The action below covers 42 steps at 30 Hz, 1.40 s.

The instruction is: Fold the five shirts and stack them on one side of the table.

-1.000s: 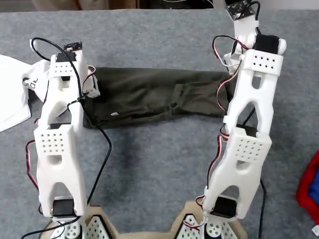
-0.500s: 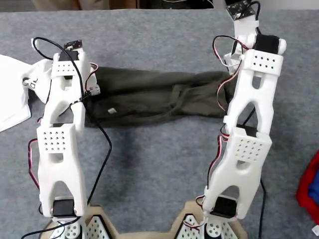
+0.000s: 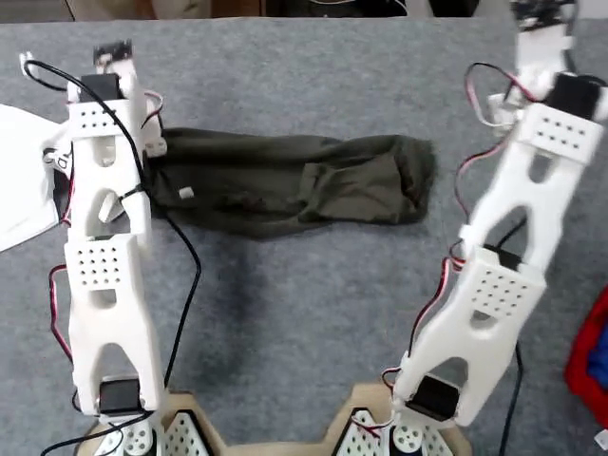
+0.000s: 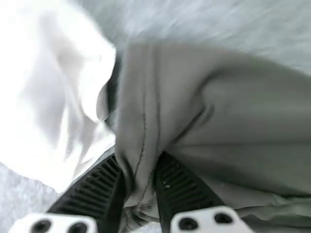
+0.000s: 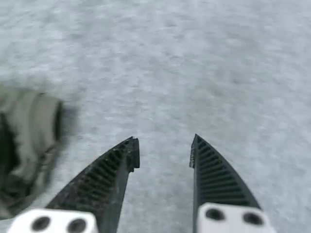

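A dark olive shirt (image 3: 285,182) lies folded into a long band across the far half of the grey table. My left gripper (image 4: 138,182) is shut on the olive shirt (image 4: 204,126) at its left end, a fold of cloth pinched between the black fingers (image 4: 99,187). A white shirt (image 3: 24,180) lies at the table's left edge, touching the olive one, and shows beside the pinch as white cloth (image 4: 48,97). My right gripper (image 5: 160,155) hangs open over bare table, past the shirt's right end (image 5: 24,141). The right arm (image 3: 532,161) is at the far right.
The grey felt table (image 3: 304,313) has free room in the middle and front. A red and blue garment (image 3: 591,356) lies at the right edge. Black and red cables (image 3: 180,285) trail along both arms.
The right gripper has swung away from the shirt's right end to the far right. The left gripper has drawn the shirt's left end farther back and left.
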Each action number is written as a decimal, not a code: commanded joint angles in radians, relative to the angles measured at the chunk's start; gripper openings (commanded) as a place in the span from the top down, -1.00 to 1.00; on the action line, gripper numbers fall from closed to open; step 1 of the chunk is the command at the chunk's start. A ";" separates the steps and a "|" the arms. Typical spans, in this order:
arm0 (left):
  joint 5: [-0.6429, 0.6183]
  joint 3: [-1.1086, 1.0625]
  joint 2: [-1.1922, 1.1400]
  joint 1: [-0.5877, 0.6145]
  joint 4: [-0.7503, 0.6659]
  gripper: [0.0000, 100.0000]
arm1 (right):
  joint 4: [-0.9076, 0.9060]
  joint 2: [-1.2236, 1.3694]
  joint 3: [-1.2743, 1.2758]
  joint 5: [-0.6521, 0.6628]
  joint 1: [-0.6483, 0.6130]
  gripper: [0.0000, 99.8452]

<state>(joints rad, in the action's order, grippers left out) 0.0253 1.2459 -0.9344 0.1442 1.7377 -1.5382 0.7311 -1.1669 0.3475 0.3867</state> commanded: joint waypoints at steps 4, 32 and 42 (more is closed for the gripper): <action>0.014 0.170 0.027 -0.229 0.018 0.96 | 0.011 -0.010 -0.122 0.017 0.111 0.65; 0.009 0.212 0.021 -0.773 -0.358 0.96 | 0.034 -0.005 -0.128 0.074 0.165 0.65; 0.008 0.084 0.027 -0.829 -0.508 0.96 | 0.044 -0.005 -0.128 0.072 0.174 0.65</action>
<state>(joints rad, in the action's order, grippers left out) 0.0299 1.3272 -0.9344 -0.6582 1.2651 -1.5244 0.7311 -1.2528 0.4150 0.5340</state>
